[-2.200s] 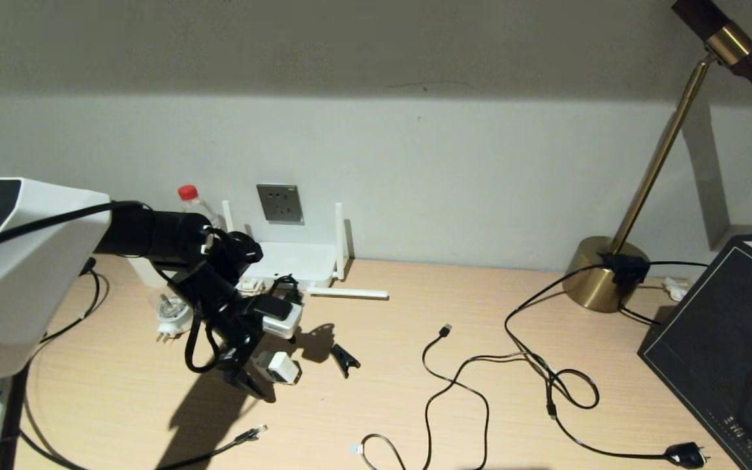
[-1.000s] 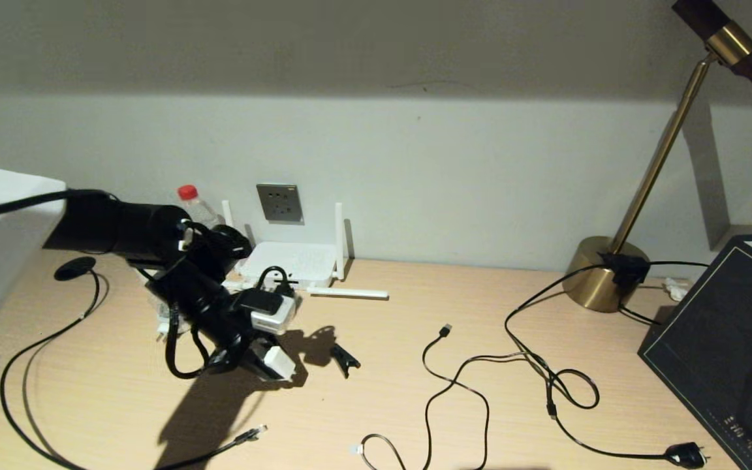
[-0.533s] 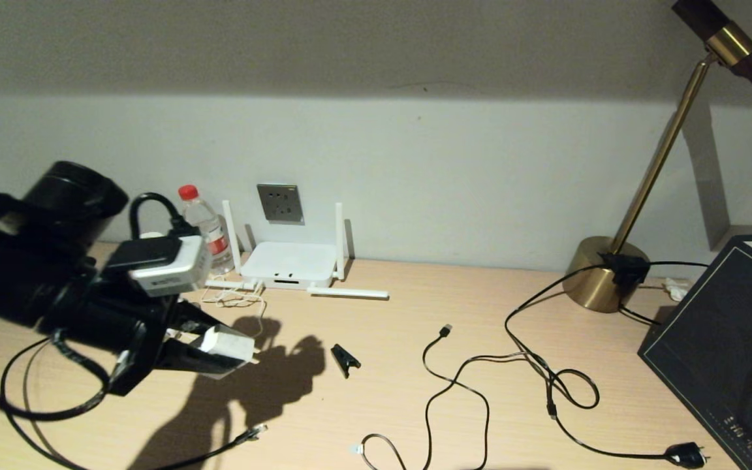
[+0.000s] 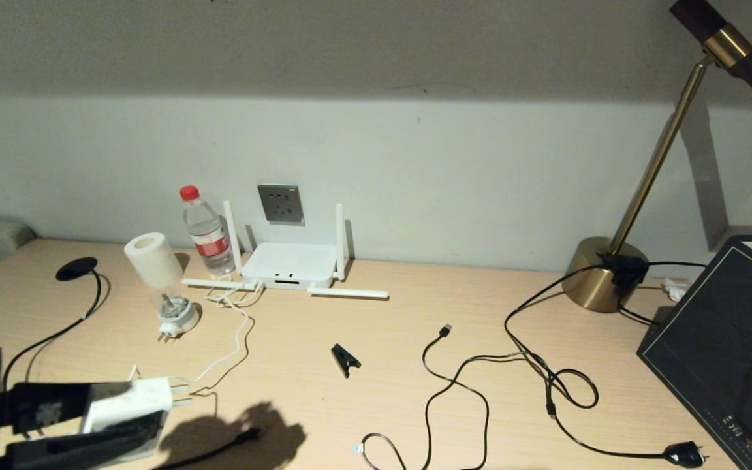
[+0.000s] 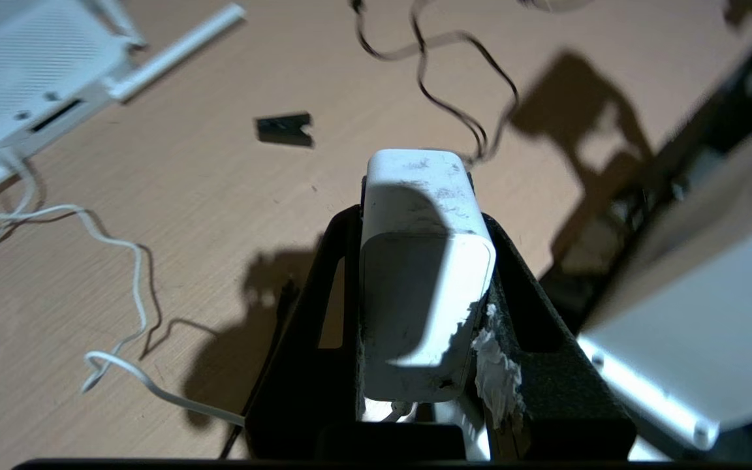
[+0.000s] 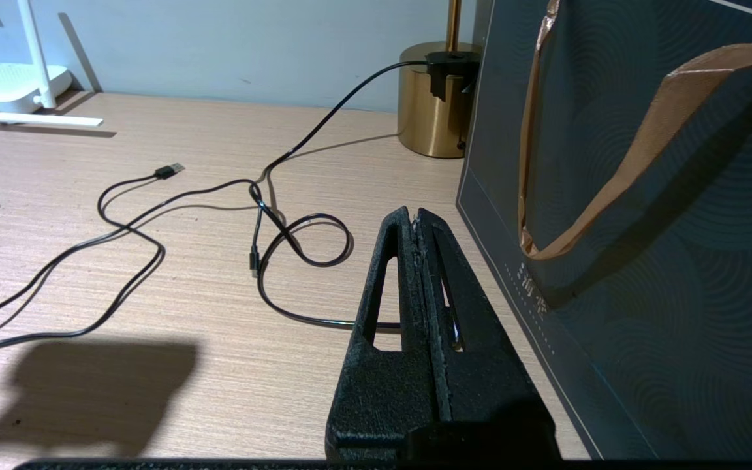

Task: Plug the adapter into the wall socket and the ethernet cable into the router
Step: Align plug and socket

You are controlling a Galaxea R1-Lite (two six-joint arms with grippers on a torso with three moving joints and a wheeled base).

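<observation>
My left gripper hovers over the near left corner of the table, shut on the white adapter. In the left wrist view the adapter is squeezed between both black fingers. Its thin white cord trails back to the router, which lies below the grey wall socket. The ethernet cable lies at the table's front edge with its tip in shadow. My right gripper is shut and empty beside the dark bag; it does not show in the head view.
A water bottle, a paper roll and a round travel plug stand left of the router. A black clip, a USB cable and a cord with a mains plug lie mid-table. A brass lamp base stands at the back right.
My left gripper has carried the adapter away from the router, back and left to the near corner of the table. The white cord has stretched out behind it.
</observation>
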